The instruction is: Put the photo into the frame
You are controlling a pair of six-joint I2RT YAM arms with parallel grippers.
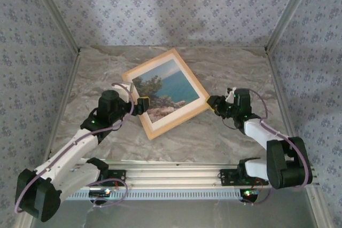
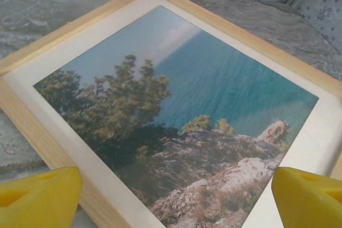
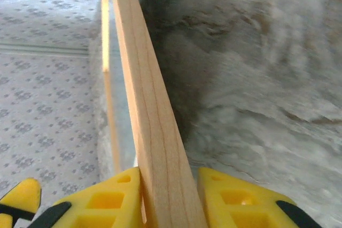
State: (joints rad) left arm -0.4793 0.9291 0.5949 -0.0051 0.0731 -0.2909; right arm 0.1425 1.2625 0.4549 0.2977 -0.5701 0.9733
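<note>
The table (image 1: 230, 132) has a grey-beige marbled top, closed in by patterned walls (image 1: 160, 4) along its far, left and right edges; a ribbed metal rail (image 1: 171, 177) runs along the near edge; the light-wood frame (image 1: 180, 119) sits around the middle of the table, somewhat nearer the far edge, turned askew so one corner points at the far edge and another at the near edge; whether it lies fully flat cannot be told; a dark shadow falls on the table beside its right-hand edge.
</note>
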